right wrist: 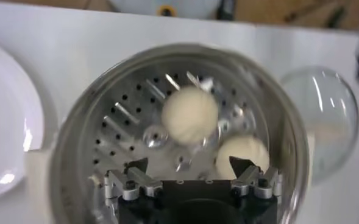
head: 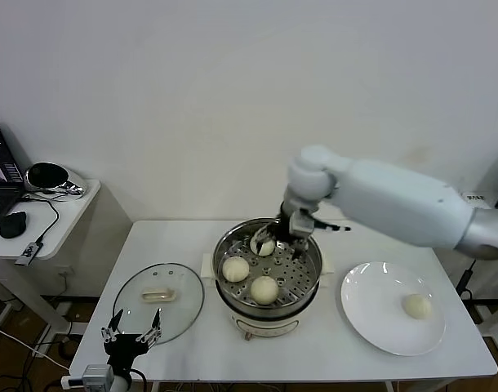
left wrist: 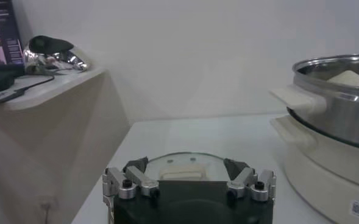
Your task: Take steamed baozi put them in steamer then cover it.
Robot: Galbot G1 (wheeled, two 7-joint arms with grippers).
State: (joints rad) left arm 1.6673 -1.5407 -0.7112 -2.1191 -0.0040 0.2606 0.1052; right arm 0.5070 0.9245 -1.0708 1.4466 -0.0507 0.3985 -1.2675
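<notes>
White tabletop carries the steamer [head: 268, 282], holding three buns [head: 264, 289]; a fourth [head: 416, 305] waits on the plate [head: 371, 322] beside it. Right pincer [head: 275, 238], released inside the steamer, risks dragging its bun on withdrawal. Left pincer [head: 131, 334] open by the lid [head: 159, 300].

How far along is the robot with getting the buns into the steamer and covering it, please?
Three buns already sit in the steamer. The right gripper is inside at the far rim with its jaws open above the third bun. One bun is left on the plate, and the lid lies on the table by the idle left gripper.
</notes>
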